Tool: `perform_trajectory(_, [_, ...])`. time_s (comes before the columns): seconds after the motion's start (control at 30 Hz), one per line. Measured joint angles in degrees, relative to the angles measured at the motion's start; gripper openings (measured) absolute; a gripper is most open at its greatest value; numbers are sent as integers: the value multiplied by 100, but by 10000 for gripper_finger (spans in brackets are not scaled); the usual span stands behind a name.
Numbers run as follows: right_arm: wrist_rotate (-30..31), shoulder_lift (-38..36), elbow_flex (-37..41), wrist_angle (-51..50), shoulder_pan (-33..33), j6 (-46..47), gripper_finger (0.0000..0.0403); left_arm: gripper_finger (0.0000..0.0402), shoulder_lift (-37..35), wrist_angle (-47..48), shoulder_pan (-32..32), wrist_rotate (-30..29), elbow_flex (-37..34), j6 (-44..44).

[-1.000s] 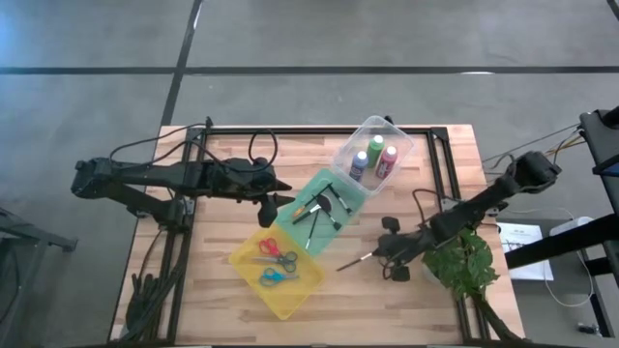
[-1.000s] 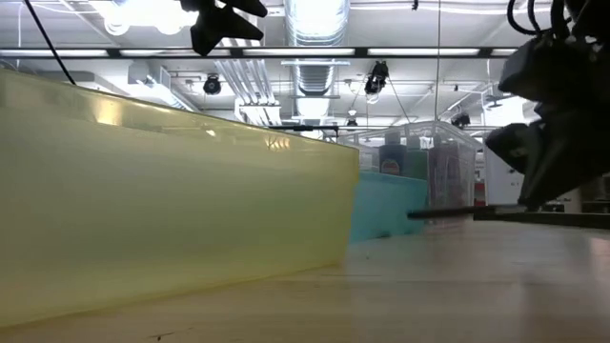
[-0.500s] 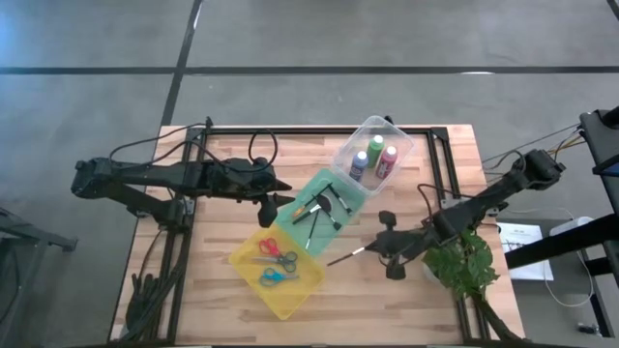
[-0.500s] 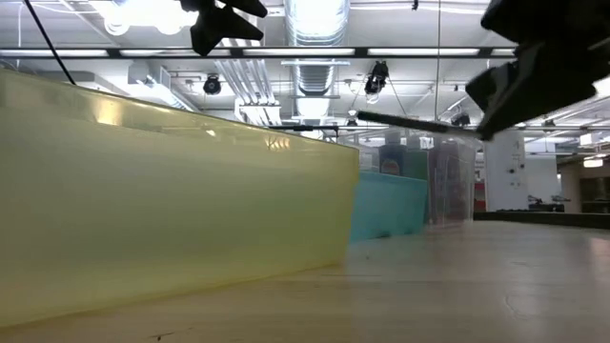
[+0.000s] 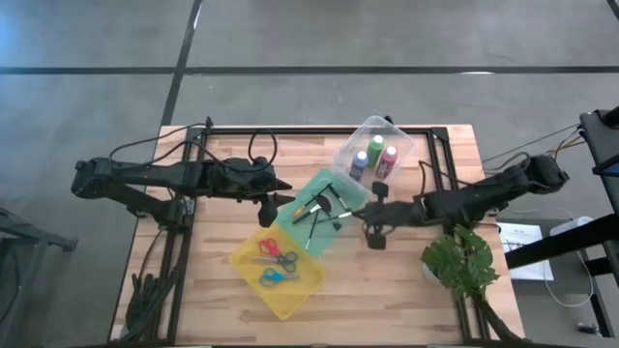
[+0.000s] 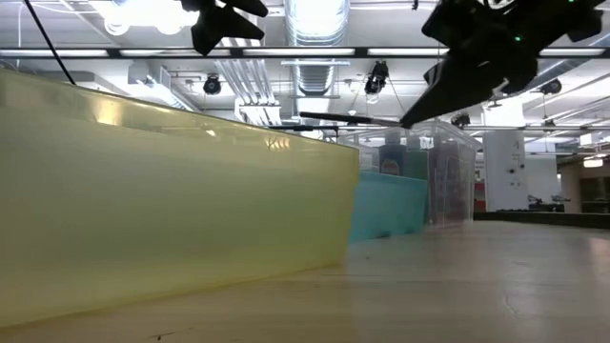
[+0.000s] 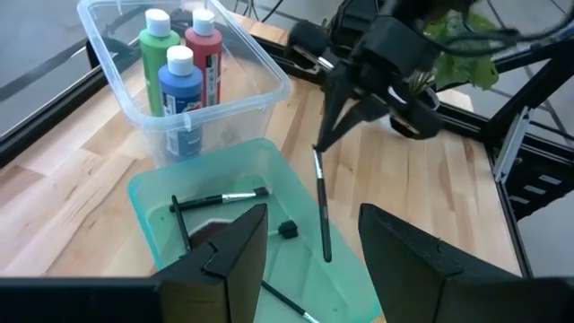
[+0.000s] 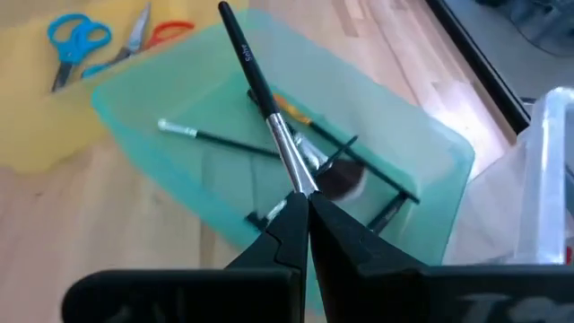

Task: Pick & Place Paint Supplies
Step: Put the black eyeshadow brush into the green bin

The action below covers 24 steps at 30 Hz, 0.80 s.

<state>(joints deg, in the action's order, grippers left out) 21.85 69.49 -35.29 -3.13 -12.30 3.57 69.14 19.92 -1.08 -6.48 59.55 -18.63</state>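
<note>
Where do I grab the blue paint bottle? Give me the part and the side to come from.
Take the blue bottle by its white cap, coming straight down from above. It stands upright in the clear bin, whose walls likely block a sideways approach, and the green bottle and red bottle stand close beside it.

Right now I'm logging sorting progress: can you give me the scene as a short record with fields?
right gripper: shut on a brush, held above the green bin
left gripper: open, hovering by the green bin
green bin contents: several brushes
clear bin: three paint bottles
yellow bin: scissors
plant: table's right edge
</note>
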Motion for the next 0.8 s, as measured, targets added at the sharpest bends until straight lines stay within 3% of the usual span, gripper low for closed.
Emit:
perform_trajectory(0.33, [-663,441,0,645,563,-348,8,185,-4,2,2,-61,0,177])
perform_trajectory(0.8, [-656,1582,-744,861,601,-538,8,185,-4,7,2,-61,0,234])
